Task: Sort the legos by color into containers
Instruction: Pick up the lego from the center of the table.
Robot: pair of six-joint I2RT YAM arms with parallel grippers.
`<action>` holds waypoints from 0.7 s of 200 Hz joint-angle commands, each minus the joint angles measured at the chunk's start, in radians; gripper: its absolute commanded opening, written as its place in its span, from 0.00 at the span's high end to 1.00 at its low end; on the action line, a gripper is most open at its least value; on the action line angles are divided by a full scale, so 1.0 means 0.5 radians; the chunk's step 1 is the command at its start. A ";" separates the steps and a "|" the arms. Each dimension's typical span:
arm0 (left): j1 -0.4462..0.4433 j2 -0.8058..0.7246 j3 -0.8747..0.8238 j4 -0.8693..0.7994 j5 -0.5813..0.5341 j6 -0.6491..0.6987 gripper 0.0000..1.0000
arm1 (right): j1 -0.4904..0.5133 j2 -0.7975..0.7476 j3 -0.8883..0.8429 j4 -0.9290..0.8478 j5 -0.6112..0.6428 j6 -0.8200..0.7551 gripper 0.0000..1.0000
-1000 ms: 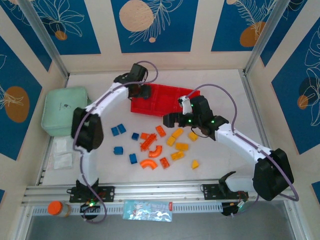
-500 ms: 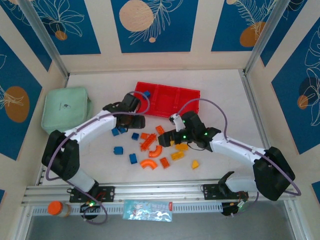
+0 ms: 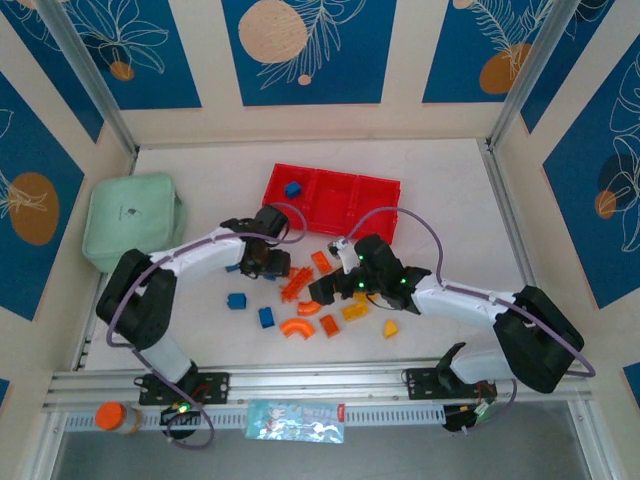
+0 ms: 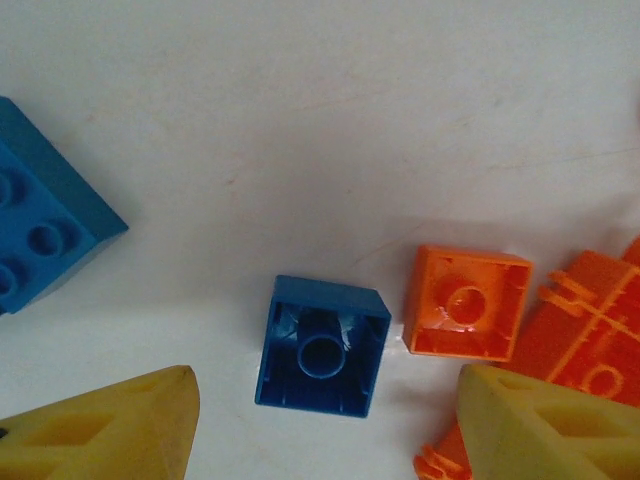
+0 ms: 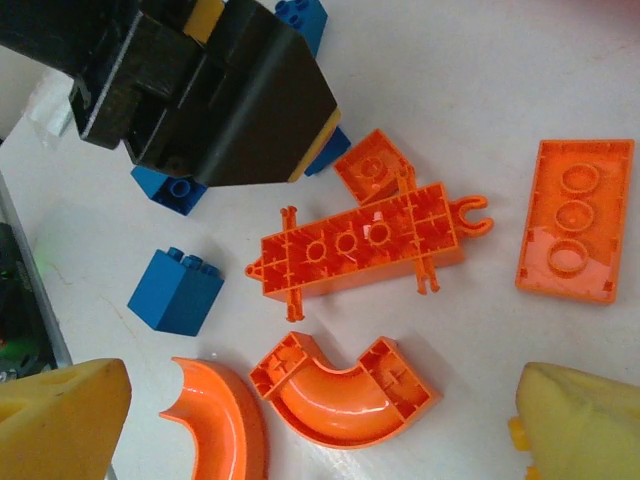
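The legos [image 3: 311, 303] are spread over the middle of the table [image 3: 440, 170], nearer to its near edge, and most are not yet sorted. Blue ones are found on the left of the pile, orange ones in the middle and yellow ones on the right. The red tray [image 3: 372, 215] is set behind them, toward the far edge, with its three boxes side by side. One blue lego [image 3: 292, 188] is already laid in the left box, so that box is most likely meant for blue.

The left gripper [image 3: 268, 262] is held low over the left part of the pile. Its yellow fingers [image 4: 110, 425] are set apart, and nothing is held by them. A small blue lego [image 4: 322, 345], turned upside down, is seen between them and is not yet touched. An orange square lego [image 4: 465, 315] is seen just beside it, so care is needed that only the blue one is pinched. It is judged that this small blue lego is the one to be picked next.

The right gripper [image 3: 323, 292] is held over the orange pieces. Its fingers [image 5: 60, 415] are spread wide and nothing is caught in them. Under it, two curved orange arches [image 5: 345, 385] and a long flat orange piece [image 5: 360, 245] are seen. The two grippers are placed close together here, so a bump could happen.

A mint-green pouch [image 3: 132, 220] is seen at the left edge of the table, and it is not part of the sorting.
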 commanded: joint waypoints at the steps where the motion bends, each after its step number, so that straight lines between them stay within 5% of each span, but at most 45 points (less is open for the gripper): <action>1: -0.013 0.064 0.013 0.001 -0.017 0.030 0.33 | 0.011 0.033 0.016 0.052 0.046 -0.051 0.01; 66: -0.004 0.128 -0.014 0.023 -0.171 0.011 0.43 | 0.011 0.041 0.026 0.048 0.058 -0.064 0.01; 140: 0.036 0.152 -0.057 0.103 -0.071 -0.018 0.56 | 0.011 0.044 0.026 0.044 0.068 -0.068 0.01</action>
